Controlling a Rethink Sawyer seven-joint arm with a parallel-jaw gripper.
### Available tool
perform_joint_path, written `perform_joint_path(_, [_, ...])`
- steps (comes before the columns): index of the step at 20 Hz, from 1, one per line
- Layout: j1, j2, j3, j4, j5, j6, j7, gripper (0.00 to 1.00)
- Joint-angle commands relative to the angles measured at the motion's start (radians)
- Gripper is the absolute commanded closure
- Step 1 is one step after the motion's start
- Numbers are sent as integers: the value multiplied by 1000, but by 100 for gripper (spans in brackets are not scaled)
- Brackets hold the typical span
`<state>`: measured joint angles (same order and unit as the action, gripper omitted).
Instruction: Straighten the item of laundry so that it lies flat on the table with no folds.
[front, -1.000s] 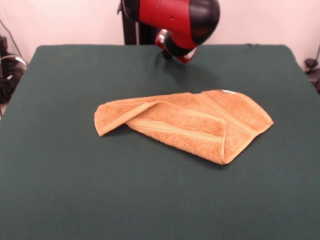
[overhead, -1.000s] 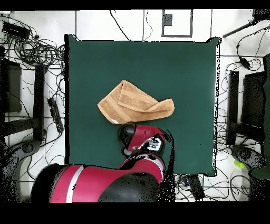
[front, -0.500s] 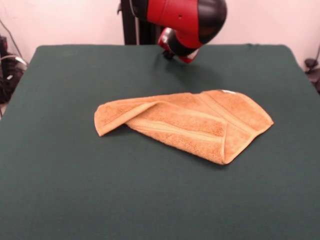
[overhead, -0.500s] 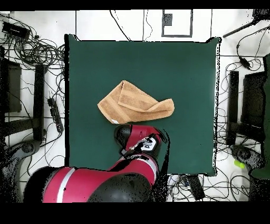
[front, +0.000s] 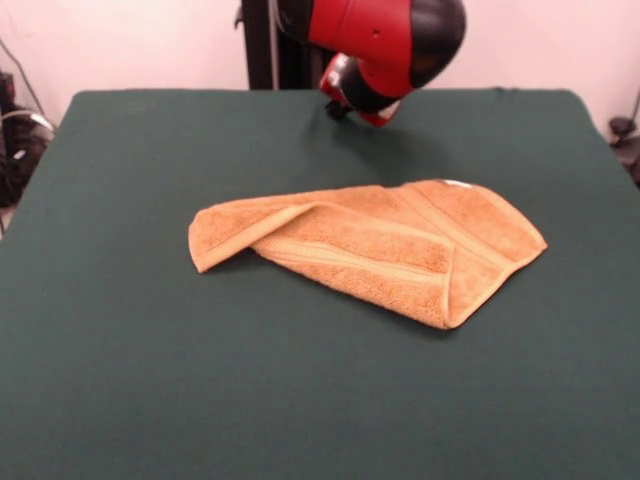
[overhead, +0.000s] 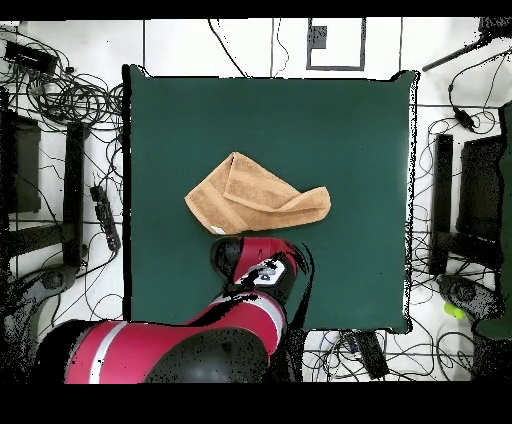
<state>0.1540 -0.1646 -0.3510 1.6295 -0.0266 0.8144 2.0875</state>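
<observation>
The orange-tan towel (front: 380, 245) lies near the middle of the dark green table (front: 120, 380), folded over itself. A long flap with a stripe band runs from its left corner to its lower right corner. In the overhead view the towel (overhead: 255, 195) lies a little left of the centre of the table (overhead: 350, 130). My red and black arm hangs over the far side of the table, behind the towel and not touching it. Only a dark bit of the gripper (front: 338, 106) shows under the arm. In the overhead view the arm (overhead: 255, 270) covers only part of the gripper.
The black pedestal column (front: 262, 45) stands behind the table's far edge. Cables and equipment (overhead: 60, 100) lie on the floor around the table on both sides. Dark gear (front: 15, 140) sits off the table's left edge.
The arm has shifted a little to the right in the front view, to the left in the overhead view. The towel has not moved.
</observation>
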Motion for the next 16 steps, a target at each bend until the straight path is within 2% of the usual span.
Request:
perform_joint_path(1, [31,77,100,-253,82,-406,248,100])
perform_joint_path(7, [37,76,91,-273,101,-358,252,100])
perform_joint_path(16, [66,60,62,-278,93,-383,271,100])
